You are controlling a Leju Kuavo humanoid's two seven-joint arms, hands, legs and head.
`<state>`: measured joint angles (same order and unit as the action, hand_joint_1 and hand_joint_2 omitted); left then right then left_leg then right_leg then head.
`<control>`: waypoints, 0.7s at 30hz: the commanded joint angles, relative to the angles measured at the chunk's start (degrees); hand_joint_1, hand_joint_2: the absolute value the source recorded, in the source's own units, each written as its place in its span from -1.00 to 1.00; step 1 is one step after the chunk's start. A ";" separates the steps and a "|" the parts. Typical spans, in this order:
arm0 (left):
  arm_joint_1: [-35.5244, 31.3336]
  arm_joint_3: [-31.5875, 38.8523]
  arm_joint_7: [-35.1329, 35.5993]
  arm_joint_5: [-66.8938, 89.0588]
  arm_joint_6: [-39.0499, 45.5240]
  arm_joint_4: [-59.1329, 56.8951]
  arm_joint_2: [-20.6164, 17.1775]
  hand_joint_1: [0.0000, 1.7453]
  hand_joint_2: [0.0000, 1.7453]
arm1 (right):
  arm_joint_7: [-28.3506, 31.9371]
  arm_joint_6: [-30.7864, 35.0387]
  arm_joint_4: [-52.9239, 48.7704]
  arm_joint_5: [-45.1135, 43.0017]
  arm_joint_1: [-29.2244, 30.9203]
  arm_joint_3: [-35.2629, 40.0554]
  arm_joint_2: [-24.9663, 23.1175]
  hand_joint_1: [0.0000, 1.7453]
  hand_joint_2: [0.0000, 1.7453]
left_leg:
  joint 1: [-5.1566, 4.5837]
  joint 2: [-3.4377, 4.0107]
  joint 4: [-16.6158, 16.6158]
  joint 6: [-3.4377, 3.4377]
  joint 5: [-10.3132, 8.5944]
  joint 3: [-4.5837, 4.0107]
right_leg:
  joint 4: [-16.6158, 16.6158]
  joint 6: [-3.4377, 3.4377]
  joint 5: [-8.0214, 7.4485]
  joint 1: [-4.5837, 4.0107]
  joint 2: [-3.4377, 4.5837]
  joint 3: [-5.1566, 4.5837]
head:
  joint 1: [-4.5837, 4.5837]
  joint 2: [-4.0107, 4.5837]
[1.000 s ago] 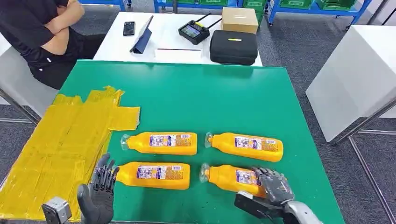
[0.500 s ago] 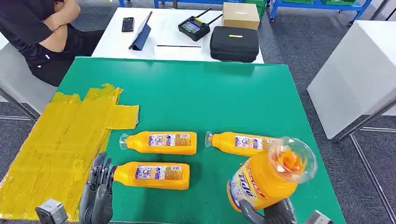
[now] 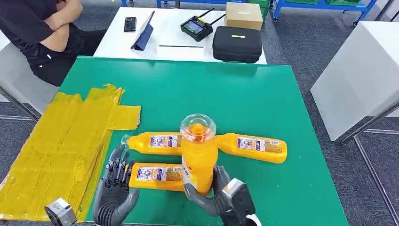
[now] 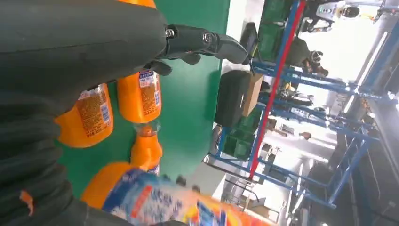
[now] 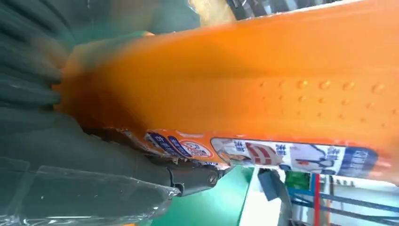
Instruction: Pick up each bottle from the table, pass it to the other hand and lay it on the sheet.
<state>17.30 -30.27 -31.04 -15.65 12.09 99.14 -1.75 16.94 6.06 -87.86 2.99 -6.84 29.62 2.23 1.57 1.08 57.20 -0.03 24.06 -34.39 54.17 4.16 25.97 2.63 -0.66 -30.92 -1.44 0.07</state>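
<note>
Gripping the upright orange plastic bottle with the clear cap [image 3: 198,157] low on its body, the right hand [image 3: 217,197] is lifting it above the green surface [image 3: 226,99], beside the open, empty left hand [image 3: 114,188]. To hand over well, the left hand should be closing round the bare upper body before the right is releasing, then laying it on the crinkled yellow sheet [image 3: 61,146]. Its right fingers are mostly hiding behind the bottle, and the lifted bottle is covering parts of the three orange bottles lying on the surface [image 3: 155,141].

Robot lab, blue shelving racks [image 3: 308,5], controller [image 3: 196,27], equipment case [image 3: 236,44]
</note>
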 commanded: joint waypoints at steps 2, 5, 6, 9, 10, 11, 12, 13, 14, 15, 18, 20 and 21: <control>-8.04 -1.31 3.34 1.43 -6.20 -5.87 -1.39 -1.00 1.00 | -4.02 -2.72 25.34 11.19 19.24 3.91 -10.35 1.00 1.00 | 0.03 0.37 -0.11 0.01 -0.15 0.07 | -0.03 -0.33 -0.28 -0.08 0.46 -0.16 | -0.04 0.00; -8.10 -1.00 3.86 2.12 -6.22 -5.62 -0.91 -1.00 1.00 | -5.29 -1.84 25.69 14.89 20.50 5.93 -11.00 1.00 1.00 | -0.01 0.08 -0.05 0.06 -0.26 0.04 | 0.11 -0.67 -0.29 -0.06 0.25 -0.23 | -0.02 0.00; -8.09 -0.81 3.98 2.31 -6.13 -5.61 -0.75 -1.00 1.00 | -5.70 -1.70 25.87 16.39 20.89 6.89 -11.12 1.00 1.00 | -0.01 -0.01 -0.02 0.08 -0.26 0.02 | 0.12 -0.67 -0.26 -0.06 0.17 -0.24 | -0.02 0.00; -8.10 -0.69 4.06 2.43 -6.05 -5.58 -0.67 -1.00 1.00 | -6.13 -1.46 26.05 17.39 21.08 7.51 -11.39 1.00 1.00 | -0.01 0.12 -0.03 -0.01 -0.31 -0.10 | 0.06 -0.31 -0.27 -0.01 0.18 -0.29 | 0.00 0.00; -8.06 -0.63 4.06 2.44 -6.04 -5.55 -0.69 -1.00 1.00 | -6.25 -1.34 26.08 17.52 20.96 7.64 -11.55 1.00 1.00 | -0.02 0.09 -0.04 0.02 -0.29 -0.04 | 0.07 -0.44 -0.25 -0.02 0.19 -0.25 | 0.00 0.00; -8.06 -0.63 4.06 2.44 -6.04 -5.55 -0.69 -1.00 1.00 | -6.25 -1.34 26.08 17.52 20.96 7.64 -11.55 1.00 1.00 | 0.00 0.03 -0.04 -0.01 -0.31 -0.08 | 0.04 -0.34 -0.25 -0.03 0.11 -0.25 | 0.00 0.00; -8.06 -0.63 4.06 2.44 -6.04 -5.55 -0.69 -1.00 1.00 | -6.25 -1.34 26.08 17.52 20.96 7.64 -11.55 1.00 1.00 | -0.02 -0.01 -0.04 0.01 -0.29 -0.05 | 0.07 -0.42 -0.22 -0.02 0.09 -0.23 | 0.00 0.00; -8.02 -0.63 4.06 2.44 -6.03 -5.56 -0.70 -1.00 1.00 | -6.25 -1.36 26.13 17.51 20.87 7.61 -11.45 1.00 1.00 | 0.00 -0.01 -0.02 -0.01 -0.31 -0.11 | 0.05 -0.31 -0.23 -0.02 0.04 -0.25 | 0.00 0.00; -8.02 -0.63 4.06 2.44 -6.03 -5.56 -0.70 -1.00 1.00 | -6.25 -1.36 26.13 17.51 20.87 7.61 -11.45 1.00 1.00 | 0.01 0.00 -0.01 0.00 -0.28 -0.07 | 0.07 -0.41 -0.22 -0.04 0.08 -0.22 | 0.00 0.00; -8.02 -0.63 4.06 2.44 -6.03 -5.56 -0.70 -1.00 1.00 | -6.25 -1.36 26.13 17.51 20.87 7.61 -11.45 1.00 1.00 | -0.01 0.03 -0.03 -0.01 -0.30 -0.10 | 0.05 -0.32 -0.24 -0.02 0.09 -0.25 | 0.00 0.00; -7.55 0.18 4.91 4.01 -4.64 -4.39 -0.09 -1.00 1.00 | -8.90 1.47 28.45 27.84 22.27 12.74 -11.60 1.00 1.00 | -0.02 -0.02 -0.01 0.02 -0.29 -0.07 | 0.08 -0.44 -0.22 -0.03 0.09 -0.24 | 0.00 0.00; -6.94 0.72 5.07 4.21 -4.30 -2.59 0.21 -1.00 1.00 | -10.12 2.93 32.20 34.08 22.57 17.05 -12.16 1.00 1.00 | 0.00 0.10 0.00 0.00 -0.27 -0.09 | 0.08 -0.40 -0.24 -0.04 0.20 -0.29 | 0.00 0.00; -6.88 1.11 5.53 4.28 -4.27 -2.05 0.59 -1.00 1.00 | -9.93 3.49 34.82 35.33 22.63 18.65 -12.84 1.00 1.00 | 0.00 0.09 -0.02 0.02 -0.26 -0.05 | 0.08 -0.48 -0.24 -0.05 0.21 -0.26 | 0.00 0.00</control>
<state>10.81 -30.40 -26.77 -12.22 7.28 96.72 -2.60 8.51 7.05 -65.59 28.76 12.53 36.26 -9.09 1.58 1.11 57.21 -0.09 23.74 -34.65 54.24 4.07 25.73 2.62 -0.63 -31.29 -1.44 0.07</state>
